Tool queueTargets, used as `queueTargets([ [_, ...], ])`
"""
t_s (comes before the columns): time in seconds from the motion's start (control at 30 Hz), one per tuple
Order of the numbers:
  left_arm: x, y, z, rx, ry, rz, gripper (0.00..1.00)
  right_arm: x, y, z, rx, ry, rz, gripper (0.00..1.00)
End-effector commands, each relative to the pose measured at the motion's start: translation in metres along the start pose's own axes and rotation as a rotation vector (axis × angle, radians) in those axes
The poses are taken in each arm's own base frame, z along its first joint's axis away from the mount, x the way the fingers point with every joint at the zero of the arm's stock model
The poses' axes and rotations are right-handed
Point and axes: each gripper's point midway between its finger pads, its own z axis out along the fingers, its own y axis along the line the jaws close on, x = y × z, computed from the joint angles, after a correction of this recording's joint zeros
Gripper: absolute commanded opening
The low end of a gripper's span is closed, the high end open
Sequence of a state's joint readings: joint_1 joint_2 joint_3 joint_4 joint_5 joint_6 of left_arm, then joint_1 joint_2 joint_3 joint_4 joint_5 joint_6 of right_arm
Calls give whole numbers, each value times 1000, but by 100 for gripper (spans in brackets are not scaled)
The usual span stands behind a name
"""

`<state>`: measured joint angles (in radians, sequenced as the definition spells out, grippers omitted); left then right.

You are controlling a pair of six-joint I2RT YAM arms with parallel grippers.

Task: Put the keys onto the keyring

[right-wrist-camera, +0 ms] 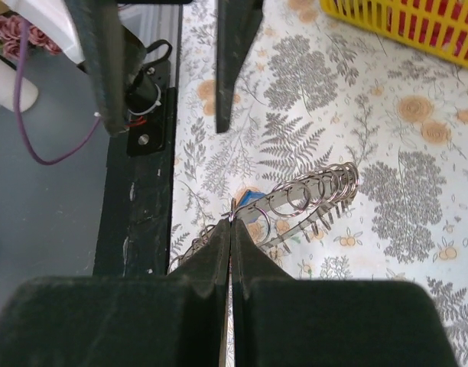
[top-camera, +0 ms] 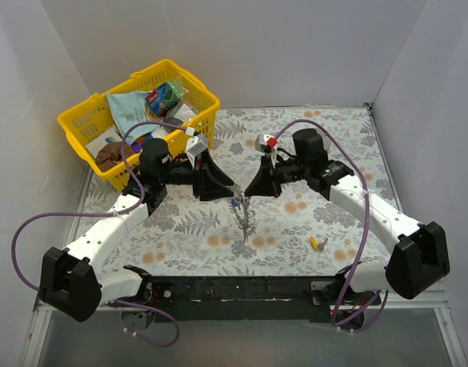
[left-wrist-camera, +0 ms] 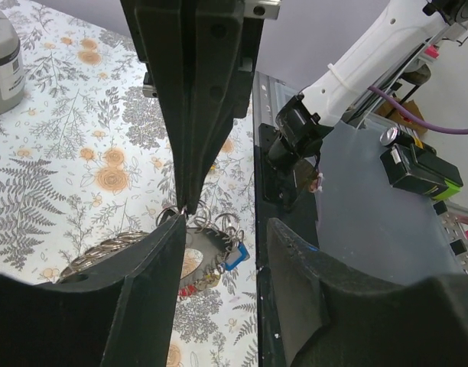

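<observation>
The silver keyring hangs tilted above the floral table between my two grippers. My right gripper is shut on its rim; in the right wrist view the closed jaws pinch a small wire ring on the keyring. A blue-headed key hangs on it, and a red head shows below the ring. My left gripper is open, with its fingers clear of the keyring and the blue key. A yellow-headed key lies loose on the table at the right front.
A yellow basket full of packets stands at the back left. A grey cylindrical roll stands on the table beyond the keyring. The black base rail runs along the near edge.
</observation>
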<state>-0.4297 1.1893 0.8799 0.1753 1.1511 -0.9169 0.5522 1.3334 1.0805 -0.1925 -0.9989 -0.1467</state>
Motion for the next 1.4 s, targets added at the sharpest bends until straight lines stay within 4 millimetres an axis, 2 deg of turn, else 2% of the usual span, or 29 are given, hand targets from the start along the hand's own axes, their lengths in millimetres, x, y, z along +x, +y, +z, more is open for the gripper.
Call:
queueTargets([
  [0.0,-1,-5,-2,-23,5,10,47,1,-16,3,86,-26,28,1],
  [0.17,4,-6,-3,-36,13,1,47,10,-41,-1,248,-39,99,1],
  [0.37,13,-8,-2,-34,34,-33,44,32,-53,1,321,-20,213,1],
  [0.47,27,-8,0,-33,61,-77,41,36,-59,2,342,-36,233,1],
  [0.7,59,9,6,-78,110,-227,39,42,-75,0,436,-38,297,1],
  [0.97,69,30,24,-145,156,-343,42,47,-85,0,483,-24,360,1],
  [1.1,73,33,42,-169,193,-352,42,48,-85,0,484,-22,362,1],
  [1.2,80,43,49,-228,216,-365,43,46,-85,0,485,-22,358,1],
  [1.37,80,54,56,-336,239,-329,46,47,-84,0,482,-19,357,1],
])
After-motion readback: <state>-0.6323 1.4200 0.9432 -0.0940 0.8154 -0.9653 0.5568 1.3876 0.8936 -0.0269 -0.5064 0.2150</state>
